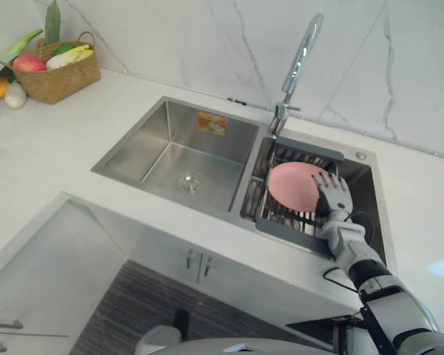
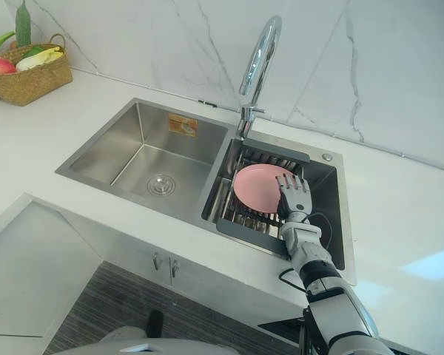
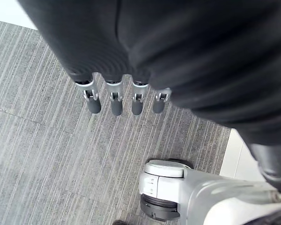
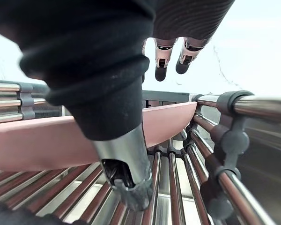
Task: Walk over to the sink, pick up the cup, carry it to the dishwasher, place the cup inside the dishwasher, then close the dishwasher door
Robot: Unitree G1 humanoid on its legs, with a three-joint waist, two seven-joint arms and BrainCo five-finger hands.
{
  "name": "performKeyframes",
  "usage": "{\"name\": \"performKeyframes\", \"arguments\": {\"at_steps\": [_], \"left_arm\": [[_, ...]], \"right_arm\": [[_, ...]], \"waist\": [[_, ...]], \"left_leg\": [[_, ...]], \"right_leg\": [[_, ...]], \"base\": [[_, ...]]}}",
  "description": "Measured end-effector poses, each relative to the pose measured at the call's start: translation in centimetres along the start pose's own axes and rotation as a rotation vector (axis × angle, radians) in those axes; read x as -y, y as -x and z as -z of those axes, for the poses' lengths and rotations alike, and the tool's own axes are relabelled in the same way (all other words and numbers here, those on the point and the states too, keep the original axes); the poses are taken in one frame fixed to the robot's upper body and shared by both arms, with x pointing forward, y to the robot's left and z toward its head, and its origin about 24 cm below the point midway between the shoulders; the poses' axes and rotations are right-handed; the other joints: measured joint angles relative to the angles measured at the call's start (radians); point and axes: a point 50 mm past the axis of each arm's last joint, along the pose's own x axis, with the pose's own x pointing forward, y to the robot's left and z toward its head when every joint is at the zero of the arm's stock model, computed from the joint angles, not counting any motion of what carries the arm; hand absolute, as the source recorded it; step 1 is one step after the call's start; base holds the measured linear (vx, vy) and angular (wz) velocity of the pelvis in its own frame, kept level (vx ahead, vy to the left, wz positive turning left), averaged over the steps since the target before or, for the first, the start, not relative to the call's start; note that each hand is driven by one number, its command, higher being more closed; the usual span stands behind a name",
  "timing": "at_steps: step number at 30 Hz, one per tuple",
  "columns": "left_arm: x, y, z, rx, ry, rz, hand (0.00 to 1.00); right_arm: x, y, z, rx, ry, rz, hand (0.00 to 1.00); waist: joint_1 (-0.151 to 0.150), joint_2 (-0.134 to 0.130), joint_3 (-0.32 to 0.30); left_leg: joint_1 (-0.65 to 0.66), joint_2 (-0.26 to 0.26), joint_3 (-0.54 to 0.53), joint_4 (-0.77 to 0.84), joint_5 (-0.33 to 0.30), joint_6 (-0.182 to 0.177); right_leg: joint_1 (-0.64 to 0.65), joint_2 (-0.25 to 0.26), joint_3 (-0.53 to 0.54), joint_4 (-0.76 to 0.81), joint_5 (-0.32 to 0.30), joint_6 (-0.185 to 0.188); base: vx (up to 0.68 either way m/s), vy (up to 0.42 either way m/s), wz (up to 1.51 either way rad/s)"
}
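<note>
We see right hand (image 1: pixel 334 194) fingers straight, spread over pink plate (image 1: pixel 292 185) in rack (image 1: pixel 285 231); contact unclear, plate's right edge hidden. Left hand (image 3: pixel 113 101) fingers straight, empty, above floor (image 3: pixel 47 154).

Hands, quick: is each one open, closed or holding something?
Left hand: open, holding nothing.
Right hand: open, spread over the pink plate, not gripping it.

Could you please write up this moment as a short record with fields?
Sink: double basin set in a white counter
Rack: sits in the right-hand basin
Pink dish: lies on the rack
Right hand: open, fingers spread over the dish's right edge; contact unclear
Left hand: open, hanging above the floor
Basket: holds produce, far left of the counter
</note>
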Motion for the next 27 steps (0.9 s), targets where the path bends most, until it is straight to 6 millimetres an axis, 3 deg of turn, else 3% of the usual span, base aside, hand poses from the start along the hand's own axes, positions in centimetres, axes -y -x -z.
{"name": "performKeyframes", "arguments": {"at_steps": [7, 17, 18, 27], "left_arm": [[0.0, 0.0, 0.0, 0.003, -0.002, -0.002, 0.00], [0.1, 0.0, 0.0, 0.003, -0.001, -0.002, 0.00], [0.1, 0.0, 0.0, 0.003, -0.001, -0.002, 0.00], [0.1, 0.0, 0.0, 0.002, -0.001, -0.001, 0.00]], "right_arm": [[1.1, 0.0, -1.3, 0.078, -0.056, 0.124, 0.00], [1.5, 0.1, -1.9, 0.120, -0.083, 0.152, 0.00], [1.5, 0.1, -1.9, 0.121, -0.083, 0.149, 1.00], [1.1, 0.2, -2.1, 0.136, -0.084, 0.064, 1.00]], "waist": [[-0.005, 0.003, 0.005], [-0.006, 0.006, 0.009], [-0.007, 0.006, 0.011], [-0.008, 0.008, 0.012]], "left_leg": [[0.001, 0.001, 0.006, 0.000, -0.005, -0.004], [0.007, 0.001, 0.005, 0.000, -0.006, -0.006], [0.009, 0.001, 0.004, 0.000, -0.006, -0.006], [0.010, 0.000, -0.002, 0.000, -0.006, -0.006]], "right_leg": [[0.004, 0.000, 0.005, 0.003, 0.000, 0.001], [0.007, 0.002, -0.002, 0.001, -0.001, 0.000], [0.014, 0.002, -0.004, -0.001, -0.001, 0.000], [0.015, 0.002, -0.010, -0.001, -0.001, 0.001]], "base": [[0.00, -0.001, -0.02], [0.00, 0.000, 0.00], [0.00, 0.000, 0.00], [0.00, 0.000, 0.00]]}}
